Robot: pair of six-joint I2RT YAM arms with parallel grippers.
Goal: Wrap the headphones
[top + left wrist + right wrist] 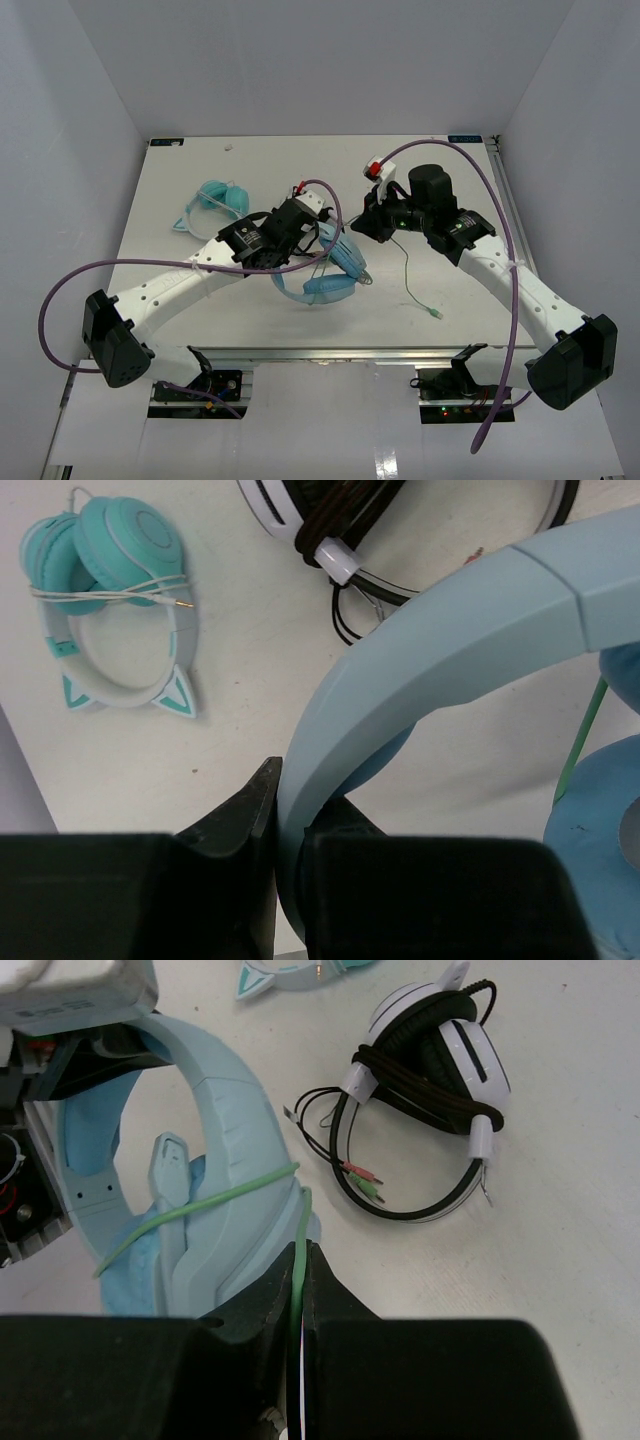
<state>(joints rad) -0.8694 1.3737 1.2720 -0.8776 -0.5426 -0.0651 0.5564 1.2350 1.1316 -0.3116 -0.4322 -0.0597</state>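
Note:
The light blue headphones [330,272] are held up over the middle of the table. My left gripper [298,238] is shut on their wide headband [450,650], which is pinched between the black fingers [240,810]. A padded ear cup [600,815] hangs at the right of the left wrist view. The thin green cable [230,1198] crosses the headband [225,1110] once and runs down into my right gripper [305,1255], which is shut on it. The rest of the cable [405,265] trails across the table to its plug [437,316].
Teal cat-ear headphones [212,205] with their own cable wound round them lie at the back left [110,590]. Black-and-white headphones [430,1070] with a bundled dark cable lie on the table beyond the blue ones [340,520]. White walls enclose the table on three sides.

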